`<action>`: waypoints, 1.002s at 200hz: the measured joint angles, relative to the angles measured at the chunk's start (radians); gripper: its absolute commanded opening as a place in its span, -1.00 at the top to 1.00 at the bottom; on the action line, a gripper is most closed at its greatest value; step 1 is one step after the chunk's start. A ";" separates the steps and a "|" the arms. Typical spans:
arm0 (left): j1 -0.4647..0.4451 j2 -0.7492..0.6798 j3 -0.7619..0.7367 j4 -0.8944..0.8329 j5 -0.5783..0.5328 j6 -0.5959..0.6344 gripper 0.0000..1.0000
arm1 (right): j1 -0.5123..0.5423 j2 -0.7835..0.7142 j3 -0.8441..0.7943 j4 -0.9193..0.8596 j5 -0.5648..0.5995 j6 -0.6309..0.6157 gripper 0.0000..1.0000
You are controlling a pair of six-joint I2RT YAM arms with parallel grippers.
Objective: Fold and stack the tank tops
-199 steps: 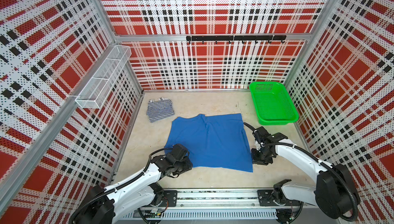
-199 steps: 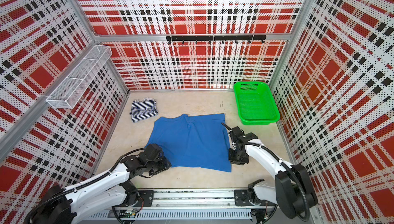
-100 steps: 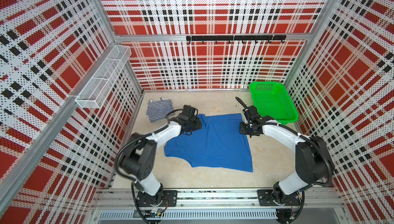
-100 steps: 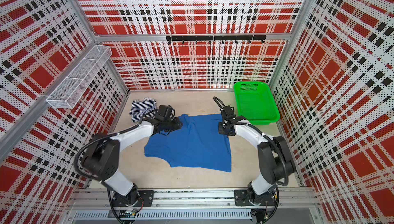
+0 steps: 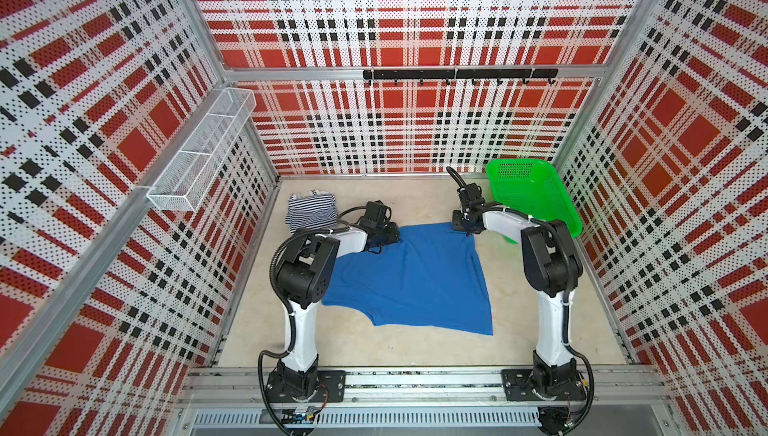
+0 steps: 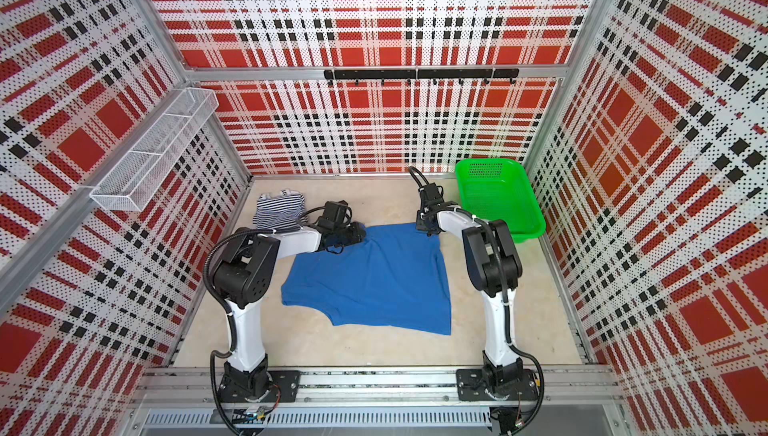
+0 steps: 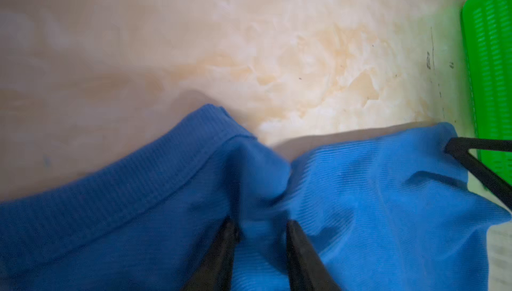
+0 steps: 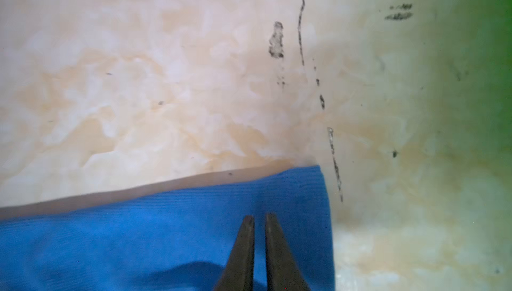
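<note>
The plain blue tank top (image 5: 415, 276) (image 6: 374, 276) lies spread on the beige table, its near edge curving in at the left. My left gripper (image 5: 392, 235) (image 7: 260, 227) is at the middle of its far edge, shut on a bunched fold of the blue cloth (image 7: 374, 192). At the far right corner my right gripper (image 5: 463, 226) (image 8: 260, 217) has its jaws almost together on the blue cloth (image 8: 166, 234), close to the edge. That far edge casts a shadow on the table. The striped tank top (image 5: 311, 211) (image 6: 279, 207) sits folded at the far left.
A green mesh basket (image 5: 532, 197) (image 6: 498, 197) (image 7: 490, 68) stands at the far right, close beside my right arm. A white wire shelf (image 5: 203, 155) hangs on the left wall. A black hook rail (image 5: 457, 74) runs along the back wall.
Both arms have swung from the blue top's near edge to its far edge. Both grippers have narrowed onto the far edge. The striped top has not moved.
</note>
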State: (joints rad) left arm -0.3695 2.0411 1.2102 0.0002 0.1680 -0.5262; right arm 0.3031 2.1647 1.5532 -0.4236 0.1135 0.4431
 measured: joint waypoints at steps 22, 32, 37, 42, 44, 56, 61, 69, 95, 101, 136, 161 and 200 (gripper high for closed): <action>0.041 0.003 -0.002 0.016 0.004 0.000 0.29 | -0.021 0.056 0.090 -0.024 0.000 0.005 0.77; 0.054 0.007 0.001 0.023 0.005 0.000 0.29 | -0.031 0.089 0.137 -0.034 -0.002 0.011 0.78; 0.058 0.010 0.004 0.024 0.006 0.000 0.29 | -0.035 0.108 0.161 -0.039 -0.003 0.013 0.79; 0.062 0.014 0.008 0.027 0.006 0.000 0.29 | -0.039 0.126 0.193 -0.044 -0.006 0.016 0.80; 0.064 0.015 0.010 0.028 0.007 0.000 0.29 | -0.040 0.130 0.201 -0.046 -0.006 0.017 0.81; 0.068 0.024 0.022 0.029 0.007 0.001 0.29 | -0.050 0.182 0.283 -0.061 -0.010 0.020 0.83; 0.069 0.029 0.028 0.030 0.007 0.001 0.29 | -0.053 0.202 0.317 -0.068 -0.013 0.019 0.84; 0.070 0.039 0.042 0.029 0.007 0.002 0.29 | -0.059 0.241 0.382 -0.079 -0.020 0.017 0.84; 0.071 0.079 0.101 0.027 0.008 0.009 0.29 | -0.070 0.288 0.470 -0.085 -0.042 -0.012 0.70; 0.072 0.088 0.115 0.025 0.008 0.011 0.29 | -0.071 0.277 0.462 -0.082 -0.042 -0.025 0.68; 0.074 0.121 0.178 -0.005 0.009 0.022 0.28 | -0.071 0.070 0.232 -0.087 -0.054 -0.083 0.61; 0.079 0.139 0.208 -0.017 0.014 0.030 0.27 | -0.063 -0.202 0.011 -0.110 -0.066 -0.110 0.85; 0.082 0.143 0.213 -0.023 0.021 0.035 0.27 | 0.013 -0.422 -0.214 -0.116 -0.063 -0.089 0.88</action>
State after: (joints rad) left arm -0.2874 2.1838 1.4235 -0.0223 0.1890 -0.4908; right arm 0.3157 1.7424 1.3388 -0.5396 0.0502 0.3538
